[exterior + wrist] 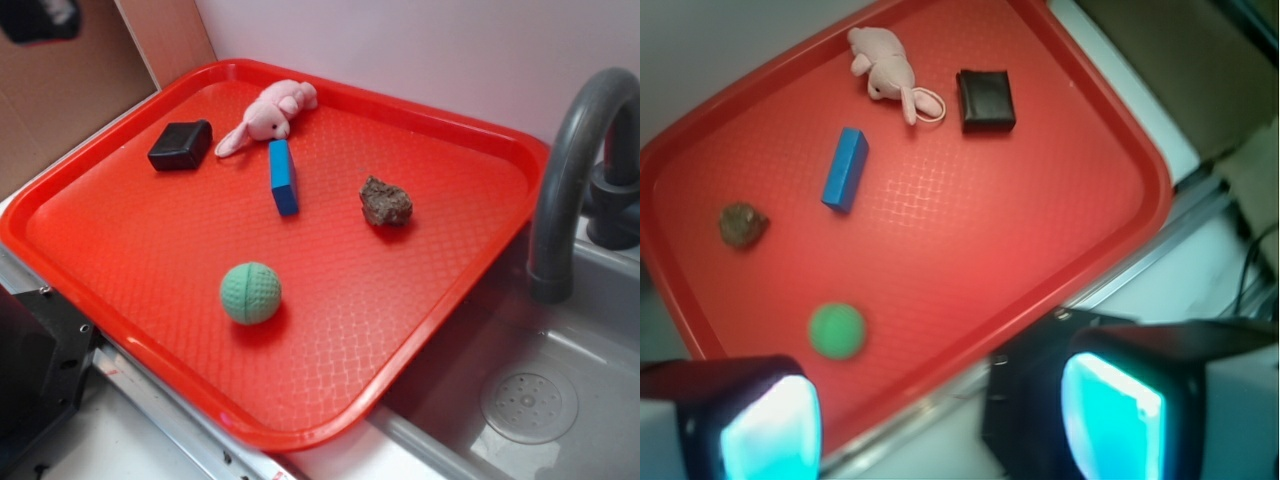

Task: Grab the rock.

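Red tray (pixel 150 250) holds the rock (pixel 386 201), well apart from the spread-fingered hand (pixel 940 420).

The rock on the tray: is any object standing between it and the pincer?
Nothing visible does. The rock lies alone on the red tray; the green ball and blue block sit apart from it. The open pincer is high above.
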Robot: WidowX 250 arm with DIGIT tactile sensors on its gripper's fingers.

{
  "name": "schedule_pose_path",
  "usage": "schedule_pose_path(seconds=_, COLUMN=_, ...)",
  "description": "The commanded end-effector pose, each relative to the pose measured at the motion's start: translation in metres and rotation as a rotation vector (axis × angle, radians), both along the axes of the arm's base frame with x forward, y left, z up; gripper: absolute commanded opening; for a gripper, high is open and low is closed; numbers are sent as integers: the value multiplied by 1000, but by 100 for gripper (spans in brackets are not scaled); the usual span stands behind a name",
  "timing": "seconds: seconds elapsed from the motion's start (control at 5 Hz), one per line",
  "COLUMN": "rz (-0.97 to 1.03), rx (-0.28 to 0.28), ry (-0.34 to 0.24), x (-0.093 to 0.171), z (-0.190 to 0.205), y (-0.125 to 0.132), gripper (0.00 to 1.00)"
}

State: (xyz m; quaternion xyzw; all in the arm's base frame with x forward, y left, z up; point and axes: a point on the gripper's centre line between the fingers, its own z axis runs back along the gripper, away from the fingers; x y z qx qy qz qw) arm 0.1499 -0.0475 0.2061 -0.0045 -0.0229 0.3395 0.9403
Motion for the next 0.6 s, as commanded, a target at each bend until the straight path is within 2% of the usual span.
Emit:
schedule_pose_path(seconds=0.0, rz=213, rx=-29, ry=-80, x=56, z=-19, y=-21, gripper=100)
schedule_pose_path(seconds=0.2, rz=306, rx=-40, ry=-128, x=83, z=-38, y=-30, gripper=100)
schedule_pose_path(seconds=0.4, rz=332, rx=-80, ry=-137, x=113, z=-65, y=-42, gripper=100)
